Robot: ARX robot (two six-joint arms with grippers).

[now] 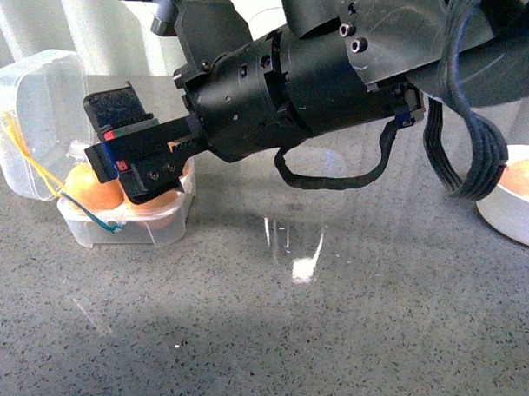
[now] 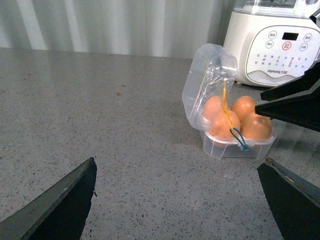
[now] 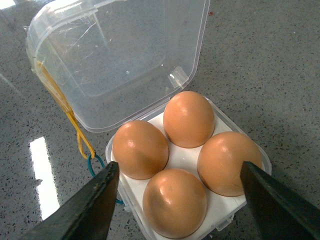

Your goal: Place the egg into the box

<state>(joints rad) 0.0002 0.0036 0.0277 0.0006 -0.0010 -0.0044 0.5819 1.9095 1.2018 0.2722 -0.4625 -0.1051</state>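
Right gripper (image 3: 178, 172), jaws wide and empty, hovers over the full box (image 3: 135, 55) at frame left, a posture consistent with release. Left gripper (image 2: 177, 162) is likewise spread and empty, parked clear.

clear box (image 3: 186, 156) open, brown egg (image 3: 175, 202) seated inside

R wrist close; all share box (image 3: 125, 50).

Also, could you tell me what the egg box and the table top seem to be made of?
The box looks like thin clear plastic, glossy: what lies behind shows through its lid, which catches glints. Its inner tray looks like white opaque plastic. The table top looks like grey speckled stone or a stone-look composite, polished, since it mirrors the light.
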